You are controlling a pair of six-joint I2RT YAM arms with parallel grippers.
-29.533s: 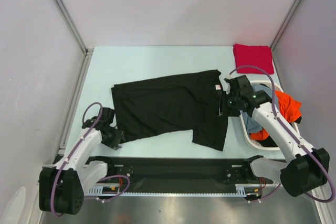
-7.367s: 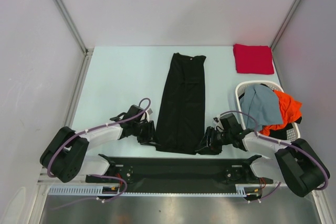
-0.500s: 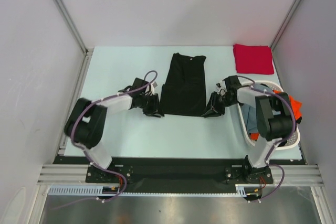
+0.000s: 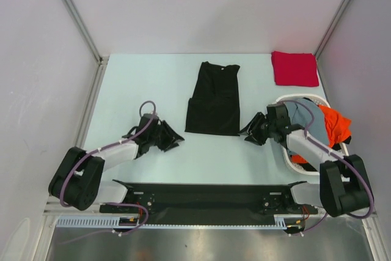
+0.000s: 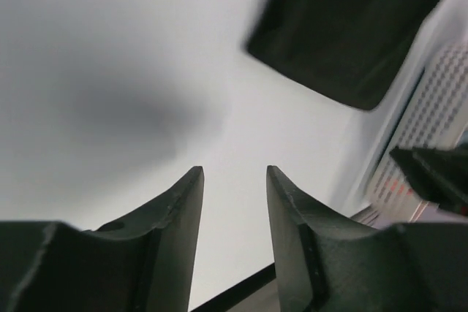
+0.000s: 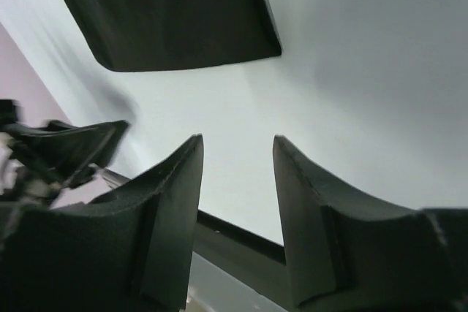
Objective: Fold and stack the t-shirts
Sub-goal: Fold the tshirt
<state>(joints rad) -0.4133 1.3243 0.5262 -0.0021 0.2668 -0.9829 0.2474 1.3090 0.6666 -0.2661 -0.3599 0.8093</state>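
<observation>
The black t-shirt lies folded into a narrow rectangle at the table's middle back; it also shows in the left wrist view and the right wrist view. A folded red t-shirt lies at the back right. Grey-blue and orange t-shirts hang out of the white basket. My left gripper is open and empty, left of the black shirt's near edge. My right gripper is open and empty, right of that edge. Neither touches cloth.
The white perforated basket stands at the right edge, right beside my right arm. A black rail runs along the near edge. Metal frame posts stand at the back corners.
Both grippers have drawn back toward the near edge, away from the black shirt's sides, and stand open. The shirt lies folded in half, shorter than several seconds ago.
</observation>
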